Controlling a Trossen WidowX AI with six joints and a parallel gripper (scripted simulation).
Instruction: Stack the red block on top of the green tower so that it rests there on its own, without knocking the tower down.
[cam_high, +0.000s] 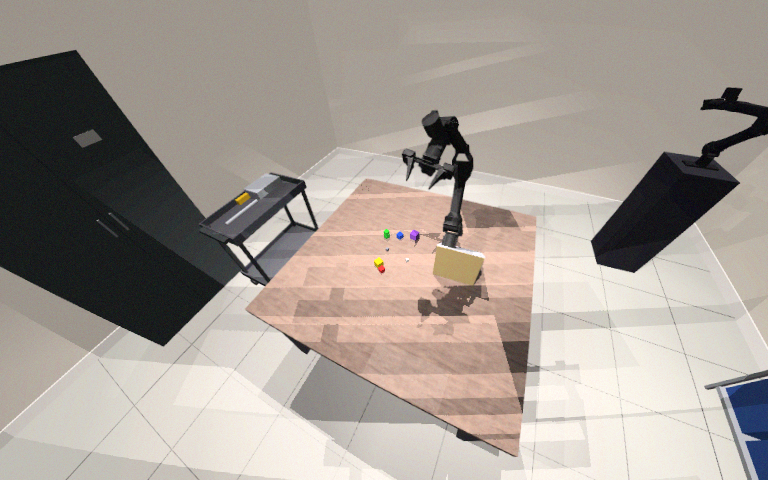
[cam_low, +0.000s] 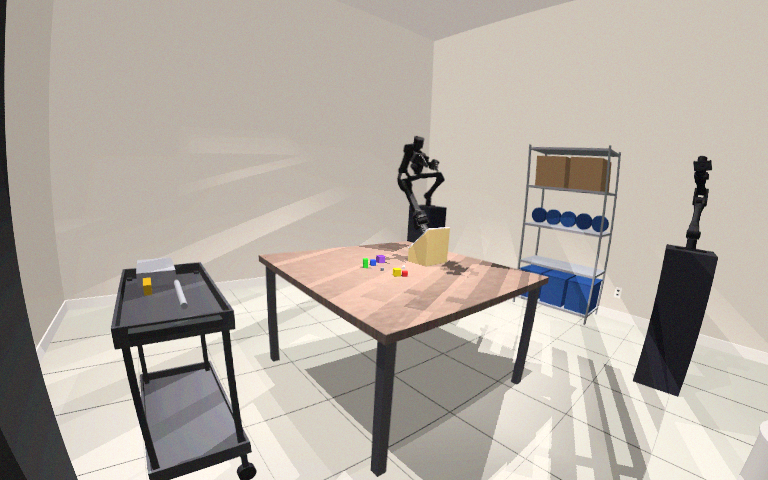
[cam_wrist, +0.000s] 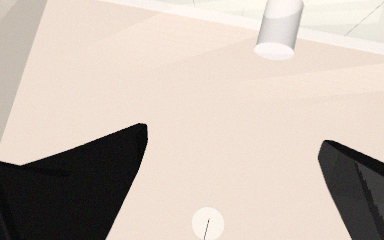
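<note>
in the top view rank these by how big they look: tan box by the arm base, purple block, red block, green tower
1. tan box, by far the largest
2. purple block
3. green tower and red block: both tiny and look about alike, so no ranking between them

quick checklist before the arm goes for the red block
1. Hand open, nothing held: ok.
2. Red block free on the table: cannot tell, it sits tight beside the yellow block and may touch it.
3. Green tower upright: ok.
4. Blue block stands apart from the tower: ok.
5. Hand over the red block: not ok, it hangs high near the far table edge.
6. Red block in wrist view: not ok.
</note>
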